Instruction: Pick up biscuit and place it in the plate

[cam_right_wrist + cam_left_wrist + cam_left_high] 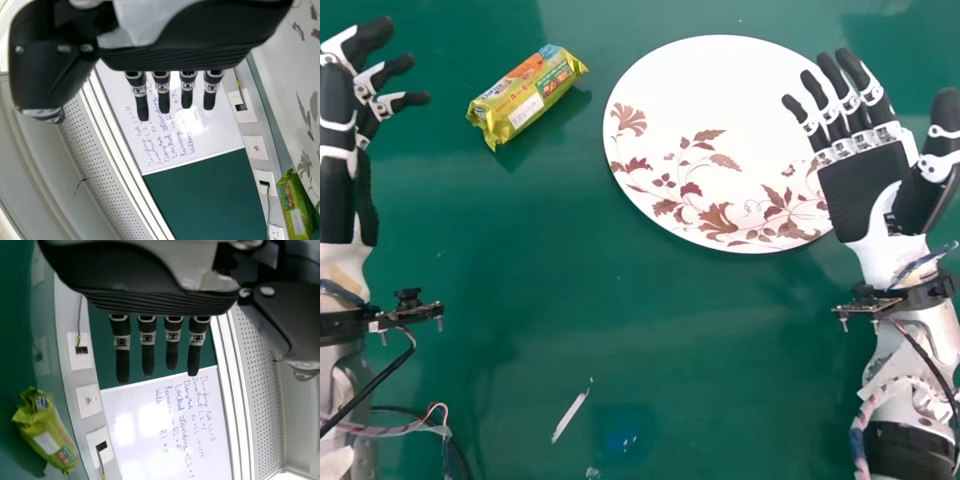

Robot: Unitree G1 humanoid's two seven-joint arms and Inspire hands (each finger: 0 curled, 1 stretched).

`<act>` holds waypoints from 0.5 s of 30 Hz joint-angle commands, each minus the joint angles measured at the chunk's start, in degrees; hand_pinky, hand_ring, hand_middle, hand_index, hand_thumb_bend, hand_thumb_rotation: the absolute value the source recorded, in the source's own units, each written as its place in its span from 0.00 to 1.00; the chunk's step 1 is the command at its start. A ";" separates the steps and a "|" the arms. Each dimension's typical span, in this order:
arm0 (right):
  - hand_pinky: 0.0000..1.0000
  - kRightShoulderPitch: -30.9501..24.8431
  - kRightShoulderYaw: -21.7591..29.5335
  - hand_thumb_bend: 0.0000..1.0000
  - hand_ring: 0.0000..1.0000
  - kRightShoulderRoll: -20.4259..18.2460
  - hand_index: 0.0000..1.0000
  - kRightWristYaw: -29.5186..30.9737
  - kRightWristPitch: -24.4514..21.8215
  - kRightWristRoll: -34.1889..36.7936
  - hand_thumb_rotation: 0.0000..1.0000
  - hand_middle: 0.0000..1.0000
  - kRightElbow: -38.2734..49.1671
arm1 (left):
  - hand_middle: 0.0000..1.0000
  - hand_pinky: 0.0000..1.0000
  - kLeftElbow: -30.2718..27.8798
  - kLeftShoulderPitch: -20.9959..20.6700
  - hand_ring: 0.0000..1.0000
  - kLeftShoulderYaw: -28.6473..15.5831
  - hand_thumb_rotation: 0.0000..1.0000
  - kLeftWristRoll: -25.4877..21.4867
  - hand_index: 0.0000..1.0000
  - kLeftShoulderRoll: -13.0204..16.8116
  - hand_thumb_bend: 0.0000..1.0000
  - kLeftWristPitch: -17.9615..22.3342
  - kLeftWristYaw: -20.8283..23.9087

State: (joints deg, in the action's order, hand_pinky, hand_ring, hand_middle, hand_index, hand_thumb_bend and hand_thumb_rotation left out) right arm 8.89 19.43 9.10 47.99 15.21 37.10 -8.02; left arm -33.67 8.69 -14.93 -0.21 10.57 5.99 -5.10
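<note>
One biscuit packet (527, 95) between plate (710, 90) and left hand (336, 115), its fingers apart.

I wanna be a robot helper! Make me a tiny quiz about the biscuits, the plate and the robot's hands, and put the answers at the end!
1. True or false: the biscuit packet lies on the green table, beside the plate.
2. Pick one. In the head view, which hides part of the plate's edge?
A) the left hand
B) the right hand
3. Fill in the blank: the painted leaves on the plate are ____.

Key: 1. True. 2. B. 3. Brown.
</note>
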 commanded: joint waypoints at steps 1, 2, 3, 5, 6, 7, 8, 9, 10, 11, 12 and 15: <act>0.89 -1.66 -0.57 0.81 1.00 -2.48 0.93 0.14 0.69 0.63 0.21 1.00 -2.57 | 0.92 0.70 -0.86 -0.08 0.86 -0.38 0.61 3.23 0.84 0.89 1.00 0.23 1.09; 0.87 -1.65 -0.63 0.82 1.00 -2.61 0.92 -0.09 0.57 0.67 0.22 0.99 -2.33 | 0.92 0.70 -0.93 -0.19 0.85 -0.48 0.60 4.91 0.84 1.11 1.00 0.13 1.62; 0.85 -1.67 -0.71 0.83 0.99 -2.75 0.91 -0.39 0.43 0.66 0.23 0.98 -2.04 | 0.92 0.70 -1.11 -0.30 0.85 -0.53 0.60 6.74 0.84 1.30 1.00 -0.17 2.20; 0.84 -1.74 -0.85 0.84 0.97 -2.91 0.90 -0.89 0.70 0.24 0.23 0.97 -1.63 | 0.92 0.68 -1.58 -0.57 0.84 -0.51 0.60 9.52 0.84 1.72 1.00 -1.01 2.82; 0.84 -1.77 -0.89 0.83 0.97 -2.92 0.90 -0.93 0.68 0.23 0.23 0.97 -1.54 | 0.92 0.67 -1.66 -0.76 0.84 -0.52 0.60 10.32 0.84 2.04 1.00 -1.23 2.80; 0.85 -1.81 -0.92 0.83 0.97 -2.91 0.90 -0.90 0.57 0.33 0.21 0.98 -1.50 | 0.92 0.68 -1.64 -0.99 0.85 -0.57 0.60 11.07 0.85 2.45 1.00 -1.40 2.71; 0.86 -1.87 -0.95 0.83 0.97 -2.94 0.90 -0.87 0.56 0.38 0.22 0.98 -1.47 | 0.93 0.69 -1.62 -1.24 0.85 -0.60 0.60 11.88 0.85 2.92 1.00 -1.74 2.59; 0.86 -1.93 -1.00 0.83 0.97 -3.00 0.90 -0.88 0.61 0.36 0.22 0.98 -1.40 | 0.93 0.70 -1.57 -1.53 0.85 -0.64 0.60 12.61 0.85 3.43 1.00 -2.18 2.36; 0.86 -1.98 -1.05 0.84 0.97 -3.08 0.90 -0.89 0.63 0.36 0.23 0.98 -1.31 | 0.93 0.70 -1.47 -1.87 0.85 -0.63 0.60 13.31 0.85 4.08 1.00 -2.72 2.04; 0.86 -2.03 -1.10 0.84 0.96 -3.19 0.91 -0.89 0.73 0.32 0.23 0.98 -1.25 | 0.93 0.70 -1.31 -2.24 0.85 -0.64 0.60 13.88 0.85 4.90 1.00 -3.49 1.54; 0.87 -2.07 -1.17 0.84 0.96 -3.32 0.91 -0.84 0.75 0.37 0.25 0.97 -1.18 | 0.93 0.70 -1.07 -2.70 0.85 -0.68 0.60 14.33 0.85 5.97 1.00 -4.50 0.76; 0.91 -1.98 -1.27 0.84 0.97 -3.56 0.93 -0.17 0.21 1.12 0.30 0.97 -1.37 | 0.93 0.71 -0.11 -4.38 0.86 -0.90 0.59 15.21 0.85 9.69 1.00 -8.77 -2.32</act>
State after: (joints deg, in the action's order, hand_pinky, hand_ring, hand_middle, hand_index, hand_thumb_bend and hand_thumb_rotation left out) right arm 8.95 19.24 8.50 47.46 15.26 37.12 -7.37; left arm -34.05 4.70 -15.19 14.33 18.52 -0.85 -5.97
